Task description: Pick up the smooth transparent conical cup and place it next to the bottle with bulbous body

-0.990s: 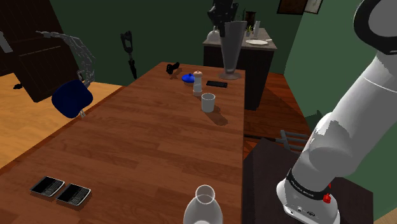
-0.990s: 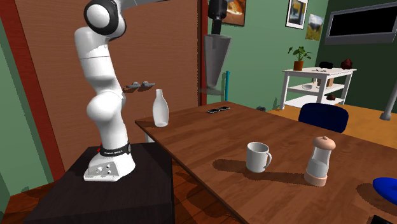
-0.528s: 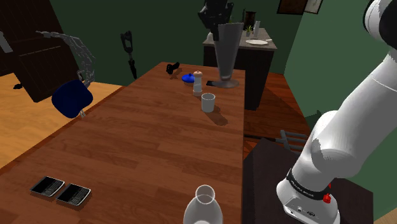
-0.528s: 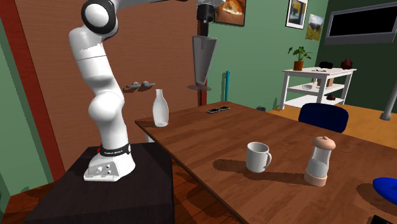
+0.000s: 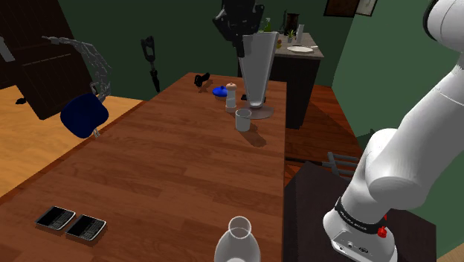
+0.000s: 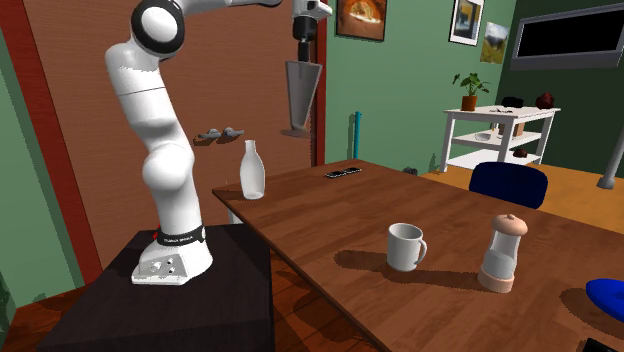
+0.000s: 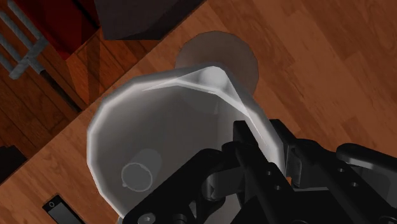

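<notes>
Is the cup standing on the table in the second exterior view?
No: the cup hangs from the tool, in the air well above the table.

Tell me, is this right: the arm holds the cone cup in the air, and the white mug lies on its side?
No. The second exterior view shows the white mug standing upright. The arm does hold the cone cup in the air.

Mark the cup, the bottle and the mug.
cup (image 6: 301,90), second exterior view, on its tapering wall.
bottle (image 6: 252,180), second exterior view, on its round body.
mug (image 6: 404,248), second exterior view, on its side wall.
</notes>
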Robot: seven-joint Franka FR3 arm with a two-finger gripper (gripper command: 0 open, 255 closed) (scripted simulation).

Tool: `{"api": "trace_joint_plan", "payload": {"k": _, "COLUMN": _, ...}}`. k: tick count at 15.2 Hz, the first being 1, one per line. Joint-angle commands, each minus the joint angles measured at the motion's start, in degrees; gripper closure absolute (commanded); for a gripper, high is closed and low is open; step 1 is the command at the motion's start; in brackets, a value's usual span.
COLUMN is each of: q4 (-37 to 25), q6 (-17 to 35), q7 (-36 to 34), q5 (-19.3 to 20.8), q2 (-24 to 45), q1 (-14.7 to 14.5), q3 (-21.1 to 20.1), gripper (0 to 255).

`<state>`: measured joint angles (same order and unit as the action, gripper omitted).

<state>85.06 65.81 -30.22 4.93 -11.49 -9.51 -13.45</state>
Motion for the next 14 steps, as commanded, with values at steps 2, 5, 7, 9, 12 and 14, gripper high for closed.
{"api": "trace_joint_plan", "payload": {"k": 2, "q4": -1.48, "q6": -1.05, "q7": -4.89, "q5": -1.01, "q2": 0.88, "q1": -1.65, "q3": -2.87, "gripper": 255}}
{"api": "trace_joint_plan", "payload": {"k": 5, "q4": -3.38, "q6": -1.88, "q7": -9.92, "q5": -1.84, "q2": 2.4, "q1": -3.4, "q3": -5.85, "gripper": 255}}
{"api": "trace_joint_plan", "payload": {"k": 7, "q4": -5.06, "q6": -2.45, "q7": -13.39, "q5": -2.2, "q2": 3.81, "q1": -4.66, "q3": -7.88, "gripper": 255}}
{"api": "trace_joint_plan", "payload": {"k": 9, "q4": -7.09, "q6": -3.05, "q7": -16.97, "q5": -2.37, "q2": 5.58, "q1": -6.01, "q3": -9.97, "gripper": 255}}
{"api": "trace_joint_plan", "payload": {"k": 12, "q4": -10.87, "q6": -4.09, "q7": -22.54, "q5": -2.1, "q2": 8.94, "q1": -8.29, "q3": -13.22, "gripper": 255}}
{"api": "trace_joint_plan", "payload": {"k": 14, "q4": -13.29, "q6": -4.74, "q7": -25.59, "q5": -1.65, "q2": 11.11, "q1": -9.78, "q3": -14.89, "gripper": 255}}
